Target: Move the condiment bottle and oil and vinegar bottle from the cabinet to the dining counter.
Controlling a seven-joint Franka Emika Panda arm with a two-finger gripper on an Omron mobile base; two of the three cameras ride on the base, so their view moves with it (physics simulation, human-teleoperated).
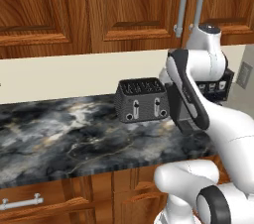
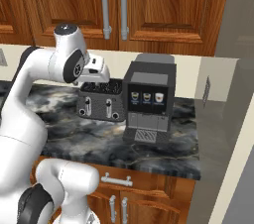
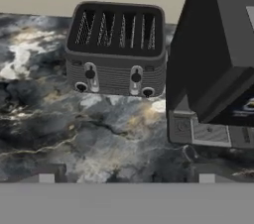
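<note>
The cabinet [image 1: 129,5] [image 2: 163,5] hangs above the kitchen top with its doors closed, two grey bar handles [image 2: 105,7] side by side. The condiment bottle and the oil and vinegar bottle are hidden. The dining counter is out of view. My gripper [image 3: 126,178] hovers over the marble kitchen top, facing down at it, with its two fingertips [image 3: 46,178] far apart and nothing between them. In the right base view my white hand [image 2: 95,73] sits just above the toaster, below the cabinet doors.
A dark four-slot toaster [image 1: 141,100] [image 2: 101,100] [image 3: 116,49] stands on the marble kitchen top [image 1: 59,139]. A black coffee machine [image 2: 149,101] [image 3: 218,54] stands right of it. Drawer fronts [image 1: 30,203] run below the top, and a grey wall [image 2: 233,119] closes the right side.
</note>
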